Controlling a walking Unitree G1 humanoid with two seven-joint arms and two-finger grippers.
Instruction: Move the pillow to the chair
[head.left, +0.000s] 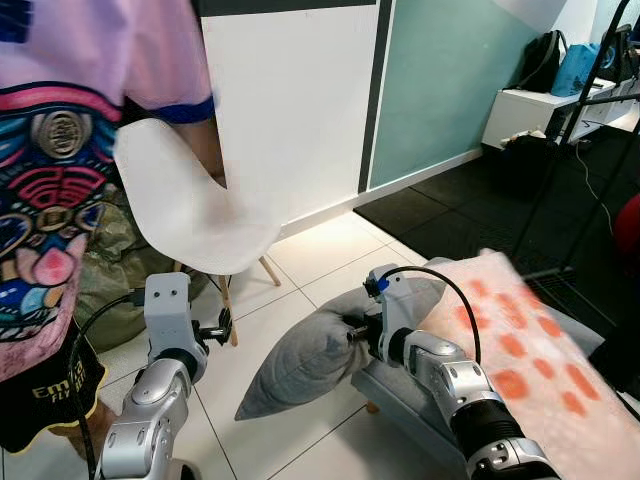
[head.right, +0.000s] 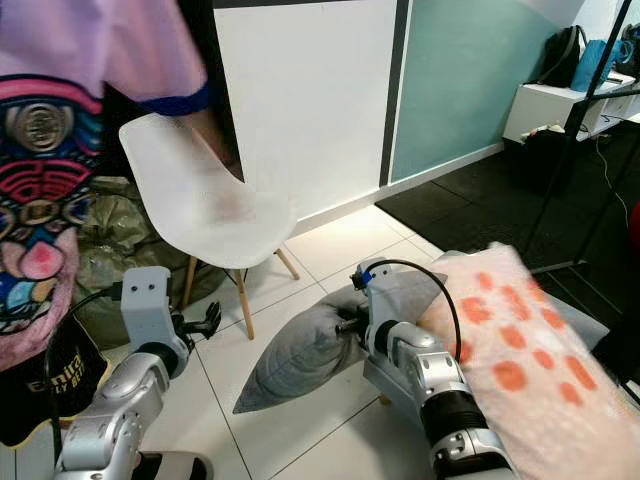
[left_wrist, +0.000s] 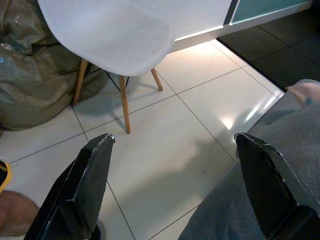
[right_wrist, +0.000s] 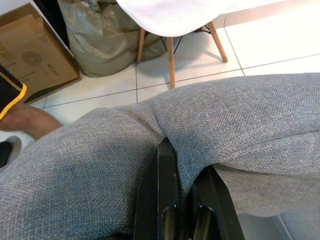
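Two grippers: you have both raised in front of you, over the white tile floor (head.left: 300, 260).
Right gripper (right_wrist: 182, 200): your fingers (right_wrist: 161, 190) are pinched tight on a fold of the grey pillow (head.left: 310, 355).
Pillow: it hangs partly off the low grey seat (head.left: 400, 395), its lower corner well above the floor, its upper end just beside a cloth with orange spots (head.left: 525, 335).
Left gripper (left_wrist: 172, 165): your fingers (left_wrist: 92, 175) are spread wide and hold nothing, facing the floor with the pillow's edge beside one finger.
Chair (head.left: 190, 205): white, on wooden legs, empty, standing near the wall and apart from the pillow.
Person (head.left: 60, 150): stands at your left in a patterned shirt, one arm reaching behind the chair back.
Sack (left_wrist: 35, 70): olive green, slumped on the floor behind the chair.
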